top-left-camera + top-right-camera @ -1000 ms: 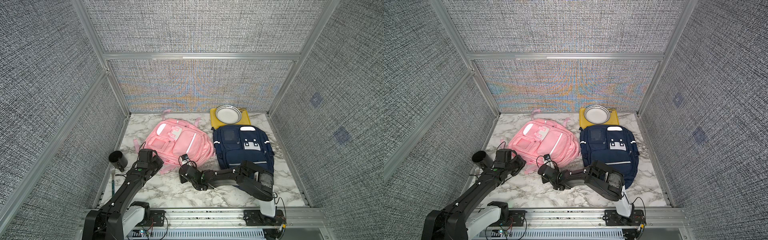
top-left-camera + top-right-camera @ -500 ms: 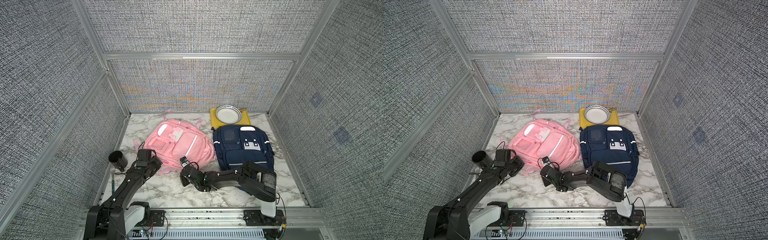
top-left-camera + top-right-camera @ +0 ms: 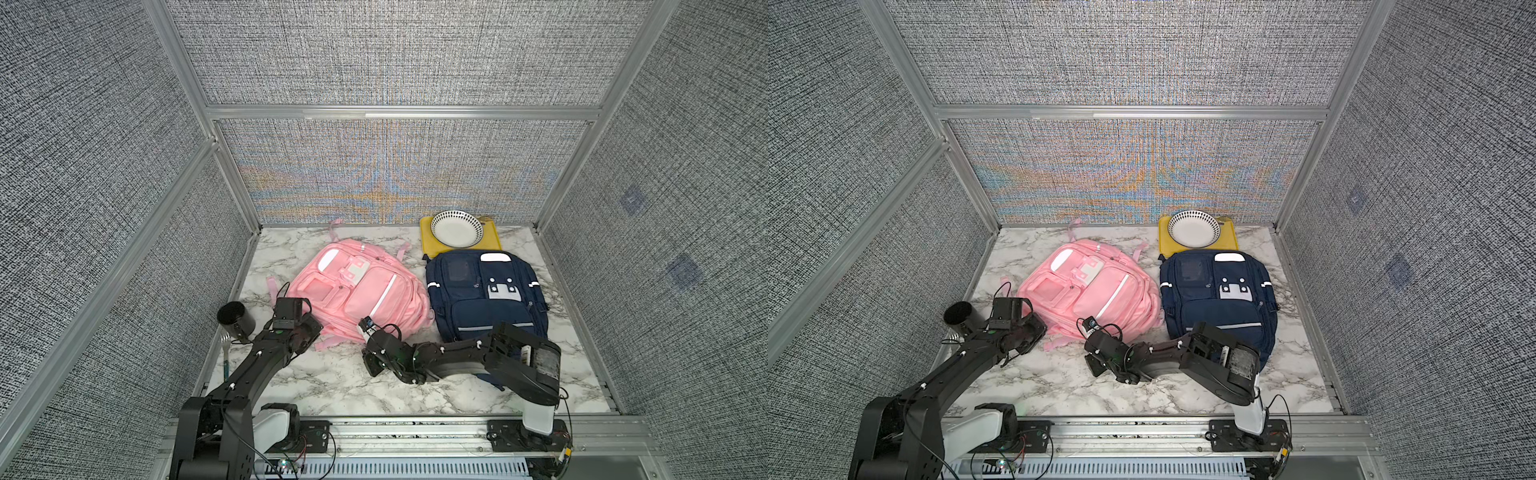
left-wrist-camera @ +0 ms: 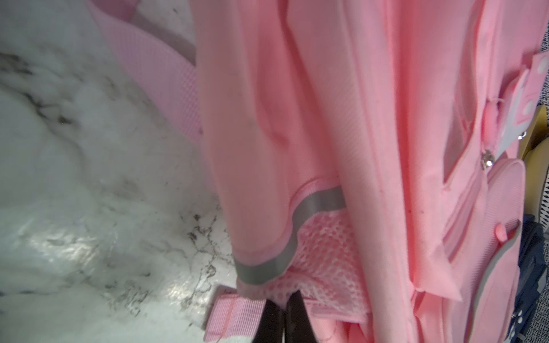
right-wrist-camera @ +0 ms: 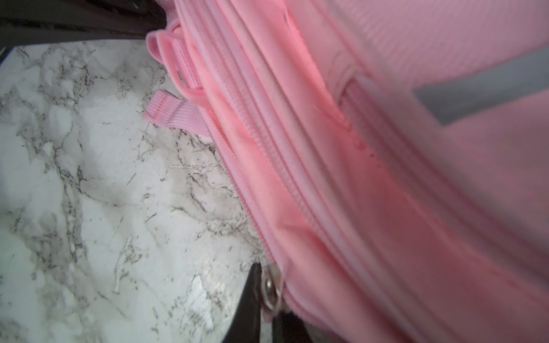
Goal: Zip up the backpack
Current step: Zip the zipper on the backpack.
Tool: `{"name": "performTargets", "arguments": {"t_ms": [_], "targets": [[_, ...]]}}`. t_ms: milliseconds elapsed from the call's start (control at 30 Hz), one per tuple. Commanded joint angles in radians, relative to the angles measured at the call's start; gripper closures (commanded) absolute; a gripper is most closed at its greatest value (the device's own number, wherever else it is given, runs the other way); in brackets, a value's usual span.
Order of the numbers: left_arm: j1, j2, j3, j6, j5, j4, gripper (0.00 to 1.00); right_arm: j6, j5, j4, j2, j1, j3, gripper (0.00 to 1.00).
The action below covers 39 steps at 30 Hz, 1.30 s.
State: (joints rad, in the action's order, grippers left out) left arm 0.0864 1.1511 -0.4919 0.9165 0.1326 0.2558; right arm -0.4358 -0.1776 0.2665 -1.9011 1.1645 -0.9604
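Note:
A pink backpack (image 3: 361, 291) lies flat on the marble table, seen in both top views (image 3: 1096, 291). My left gripper (image 4: 284, 300) is shut on the pink fabric at its near left corner, just below the mesh side pocket (image 4: 323, 252). In a top view that gripper (image 3: 318, 332) sits at the bag's near left edge. My right gripper (image 5: 267, 285) is shut on the metal zipper pull (image 5: 271, 286) at the bag's near edge. The zipper track (image 5: 267, 133) runs away from the pull along the bag's side.
A navy backpack (image 3: 484, 295) lies right of the pink one, partly under my right arm. Behind it a yellow tray (image 3: 428, 247) holds a white bowl (image 3: 456, 228). A black cup (image 3: 235, 320) and a fork (image 3: 225, 353) lie by the left wall.
Both grippers keep their hold. The right wrist has shifted only slightly at the pink backpack's near edge, and the left arm has hardly moved.

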Motion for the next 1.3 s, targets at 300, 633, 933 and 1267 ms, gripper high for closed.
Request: {"name": "performTargets", "arguments": {"t_ms": [300, 633, 933, 1267], "targets": [[-0.066, 0.011, -0.033, -0.046, -0.139, 0.028, 1.00, 0.036, 0.004, -0.071, 0.076, -0.025, 0.068, 1.00], [-0.112, 0.079, -0.062, -0.092, -0.157, 0.028, 1.00, 0.100, 0.062, -0.062, 0.131, -0.055, 0.123, 1.00], [-0.132, 0.142, -0.111, -0.123, -0.177, 0.026, 1.00, 0.165, 0.144, -0.064, 0.142, -0.069, 0.138, 1.00], [-0.192, 0.230, -0.226, -0.176, -0.210, 0.042, 1.00, 0.128, 0.184, -0.016, 0.146, -0.063, 0.145, 1.00]]}}
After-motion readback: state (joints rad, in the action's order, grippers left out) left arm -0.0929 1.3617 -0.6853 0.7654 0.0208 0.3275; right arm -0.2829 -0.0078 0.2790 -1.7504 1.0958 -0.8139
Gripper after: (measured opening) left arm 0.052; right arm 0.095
